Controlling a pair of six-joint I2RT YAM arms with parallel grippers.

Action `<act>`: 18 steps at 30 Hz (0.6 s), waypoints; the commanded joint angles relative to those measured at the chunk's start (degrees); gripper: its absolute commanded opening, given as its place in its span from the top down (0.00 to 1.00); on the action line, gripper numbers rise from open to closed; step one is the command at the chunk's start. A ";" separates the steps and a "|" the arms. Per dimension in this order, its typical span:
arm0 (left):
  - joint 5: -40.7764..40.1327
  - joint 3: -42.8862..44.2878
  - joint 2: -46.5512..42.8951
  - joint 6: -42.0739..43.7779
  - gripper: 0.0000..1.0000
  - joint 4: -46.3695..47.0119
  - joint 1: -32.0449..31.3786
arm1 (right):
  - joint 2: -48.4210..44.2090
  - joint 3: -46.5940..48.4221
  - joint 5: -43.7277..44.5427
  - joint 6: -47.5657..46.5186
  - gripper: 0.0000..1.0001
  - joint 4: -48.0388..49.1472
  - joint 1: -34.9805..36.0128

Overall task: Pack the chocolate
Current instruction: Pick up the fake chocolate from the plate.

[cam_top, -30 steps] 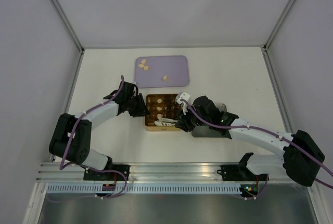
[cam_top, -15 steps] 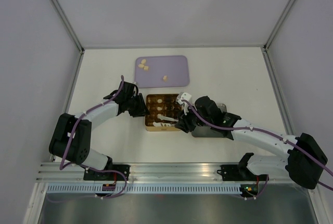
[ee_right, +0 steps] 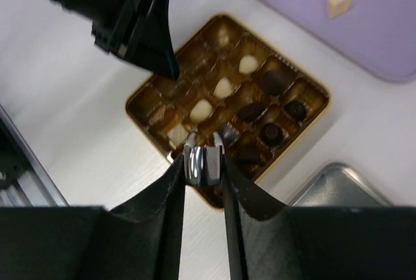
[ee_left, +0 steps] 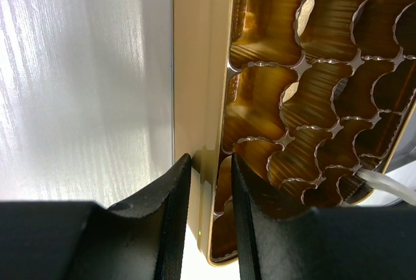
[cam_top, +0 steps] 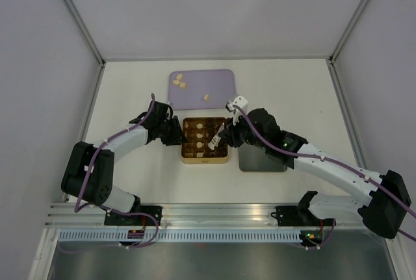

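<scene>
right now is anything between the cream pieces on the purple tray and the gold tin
Nothing visible. Bare table lies between the purple tray with its cream pieces and the gold tin. The left hand clamps the tin's left rim, off to the side; the right hand, holding tweezers, is over the tin.

- White link shells joined by rounded black joint housings are seen on the left arm (cam_top: 123, 138) and the right arm (cam_top: 328, 168).
- A thin purple cable (cam_top: 153, 103) is routed along each arm.
- Matte black, smoothly tapered fingers (ee_right: 162, 215) are fitted at both wrists.
</scene>
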 commanded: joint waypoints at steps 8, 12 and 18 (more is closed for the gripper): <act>2.22 2.21 0.13 3.07 0.64 0.67 -0.29 | 9.73 16.89 6.67 5.12 0.78 0.44 -5.73; 2.39 2.12 0.22 3.15 0.64 0.67 -0.38 | 15.97 22.79 8.61 3.01 0.77 -0.62 -7.13; 2.48 1.94 -0.04 2.98 0.64 0.67 -0.29 | 27.49 34.04 15.28 2.12 0.76 -3.42 -8.72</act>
